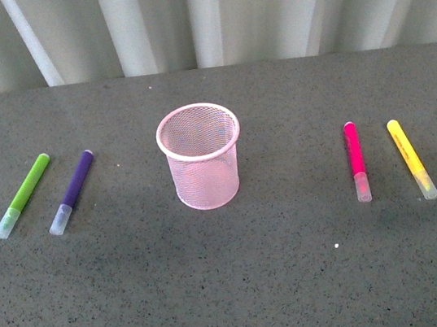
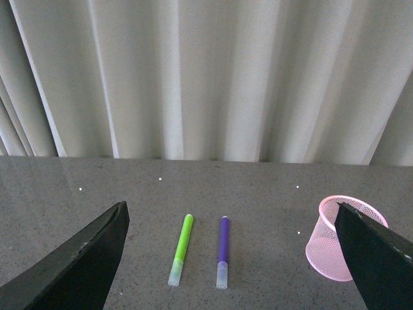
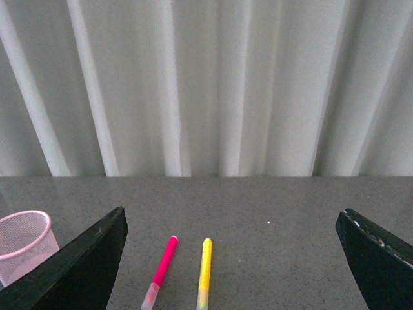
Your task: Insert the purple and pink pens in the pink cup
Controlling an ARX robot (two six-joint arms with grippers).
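Observation:
The pink mesh cup (image 1: 201, 156) stands upright and empty at the table's middle. The purple pen (image 1: 72, 191) lies flat to its left, frosted cap toward me. The pink pen (image 1: 356, 160) lies flat to its right, cap toward me. Neither arm shows in the front view. My left gripper (image 2: 229, 255) is open and empty, hanging above and short of the purple pen (image 2: 222, 250), with the cup (image 2: 335, 242) partly behind one finger. My right gripper (image 3: 232, 258) is open and empty, with the pink pen (image 3: 161, 271) between its fingers and the cup (image 3: 22, 242) at the side.
A lime-green marker (image 1: 23, 194) lies just left of the purple pen. A yellow marker (image 1: 411, 158) lies just right of the pink pen. A pale pleated curtain (image 1: 196, 15) hangs along the table's far edge. The tabletop (image 1: 238, 292) is dark grey speckled stone.

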